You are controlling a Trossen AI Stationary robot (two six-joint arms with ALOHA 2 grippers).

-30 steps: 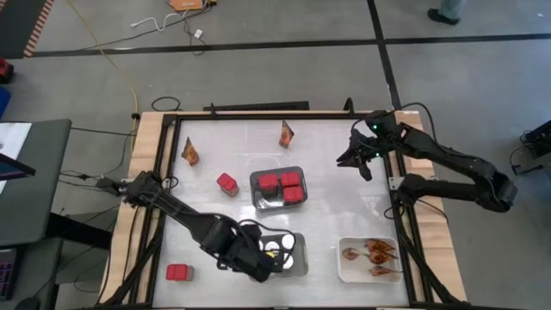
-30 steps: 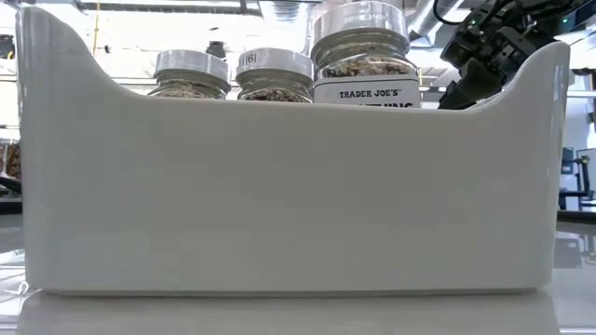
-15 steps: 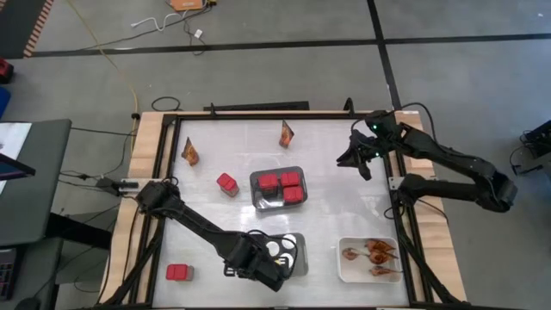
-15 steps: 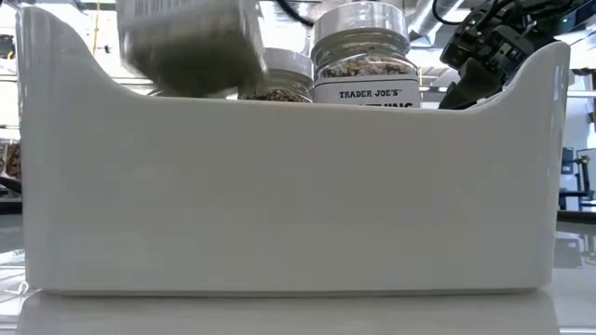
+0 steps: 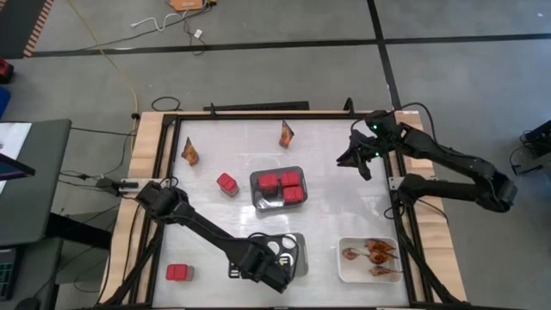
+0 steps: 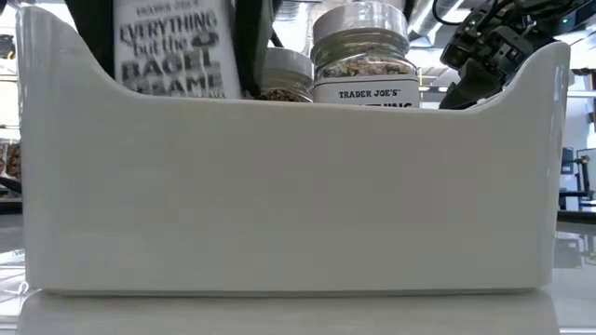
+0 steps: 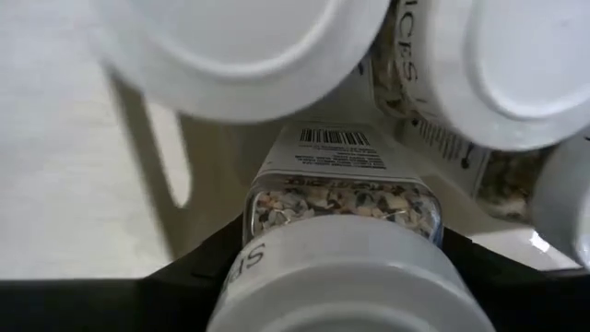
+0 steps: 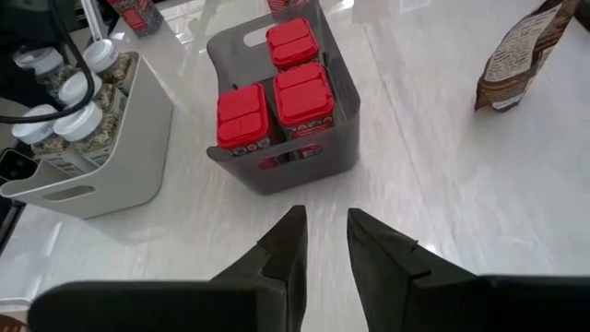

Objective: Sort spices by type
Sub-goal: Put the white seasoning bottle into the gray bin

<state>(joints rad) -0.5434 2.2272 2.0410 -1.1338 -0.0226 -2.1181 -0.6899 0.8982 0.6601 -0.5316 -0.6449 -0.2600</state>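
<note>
On the worktop point(image 5: 327, 172) we see a white tray point(image 6: 279, 186) at the near edge, a grey tray point(image 8: 277, 166) of red boxes point(image 8: 241, 117) mid-surface, and loose packets point(image 5: 287, 133) farther back. Over the white tray, the left tool point(image 5: 263, 267) grips a jar point(image 7: 343, 249) among other jars point(image 6: 361, 51). We find the right tool point(image 8: 323, 242) hovering slightly parted, holding nothing.

white counter point(image 5: 327, 198), grey tray point(image 5: 277, 201) at centre, white tray point(image 5: 346, 269) near right front corner, another white tray point(image 6: 279, 186) front centre, yellow cable point(image 5: 112, 60) on floor
</note>
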